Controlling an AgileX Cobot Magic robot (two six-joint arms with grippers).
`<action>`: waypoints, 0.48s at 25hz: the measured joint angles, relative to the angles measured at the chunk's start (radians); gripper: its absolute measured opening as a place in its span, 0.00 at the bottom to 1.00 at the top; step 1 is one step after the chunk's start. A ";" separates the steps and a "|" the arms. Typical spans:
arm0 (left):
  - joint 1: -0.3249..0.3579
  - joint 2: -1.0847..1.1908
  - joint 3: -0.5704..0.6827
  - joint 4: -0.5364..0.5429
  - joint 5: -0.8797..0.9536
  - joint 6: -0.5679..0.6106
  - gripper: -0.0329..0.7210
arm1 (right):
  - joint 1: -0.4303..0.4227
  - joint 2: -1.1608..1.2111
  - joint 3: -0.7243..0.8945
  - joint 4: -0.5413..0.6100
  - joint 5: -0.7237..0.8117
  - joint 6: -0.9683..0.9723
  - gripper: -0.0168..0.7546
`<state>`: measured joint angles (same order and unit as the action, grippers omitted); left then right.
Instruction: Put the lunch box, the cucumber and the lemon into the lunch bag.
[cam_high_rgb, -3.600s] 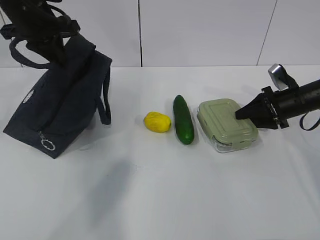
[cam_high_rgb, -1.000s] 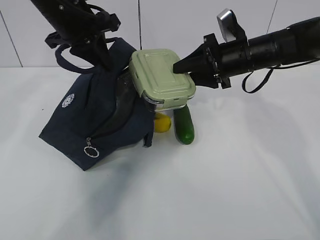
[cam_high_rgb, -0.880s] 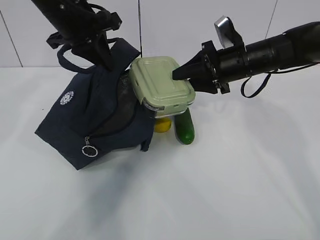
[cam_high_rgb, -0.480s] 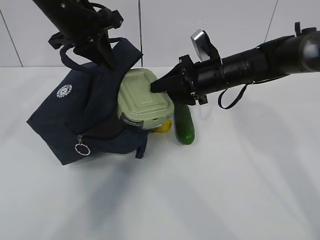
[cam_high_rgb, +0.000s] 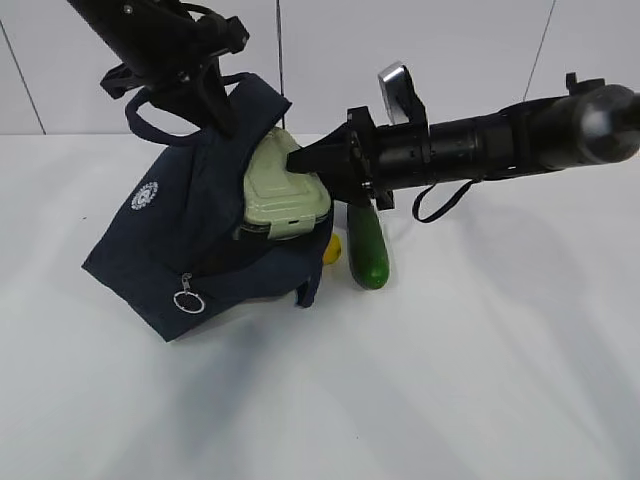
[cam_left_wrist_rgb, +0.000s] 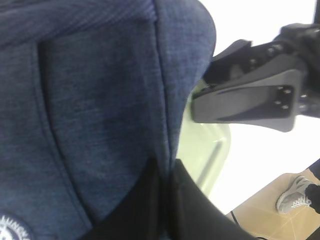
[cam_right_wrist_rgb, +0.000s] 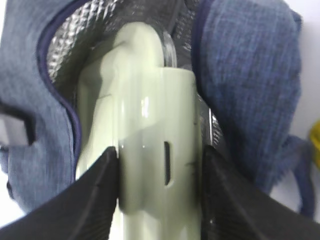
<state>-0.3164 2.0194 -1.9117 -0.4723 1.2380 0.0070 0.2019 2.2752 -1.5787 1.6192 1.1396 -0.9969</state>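
Observation:
The navy lunch bag (cam_high_rgb: 165, 240) leans on the table at the left, its mouth facing right. My left gripper (cam_high_rgb: 215, 105) is shut on the bag's upper edge (cam_left_wrist_rgb: 100, 100) and holds it up. The sage-lidded lunch box (cam_high_rgb: 285, 190) sits tilted, partly inside the mouth, against the silver lining (cam_right_wrist_rgb: 75, 55). My right gripper (cam_right_wrist_rgb: 160, 165) is shut on the box's near end (cam_right_wrist_rgb: 155, 150), one finger on each side. The dark green cucumber (cam_high_rgb: 366, 248) lies on the table just right of the bag. Only a sliver of the yellow lemon (cam_high_rgb: 331, 248) shows behind the bag's corner.
The zipper's ring pull (cam_high_rgb: 186, 301) hangs at the bag's lower front. A loop handle (cam_high_rgb: 150, 110) droops behind the left arm. The white table (cam_high_rgb: 450, 380) spreads to the front and right, with a white wall behind.
My right gripper has carried the lunch box down and to the left, from above the lemon into the bag's mouth. The bag has shifted and now covers most of the lemon.

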 joint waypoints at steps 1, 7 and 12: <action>0.000 0.000 0.000 -0.002 0.000 0.000 0.04 | 0.005 0.009 0.000 0.016 0.000 -0.004 0.50; 0.000 0.002 0.000 -0.003 0.000 0.000 0.04 | 0.060 0.042 0.000 0.046 -0.018 -0.048 0.50; 0.000 0.027 0.000 -0.010 0.000 0.000 0.04 | 0.089 0.044 0.000 0.060 -0.094 -0.068 0.50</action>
<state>-0.3164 2.0469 -1.9117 -0.4820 1.2380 0.0070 0.2905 2.3196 -1.5787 1.6796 1.0451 -1.0647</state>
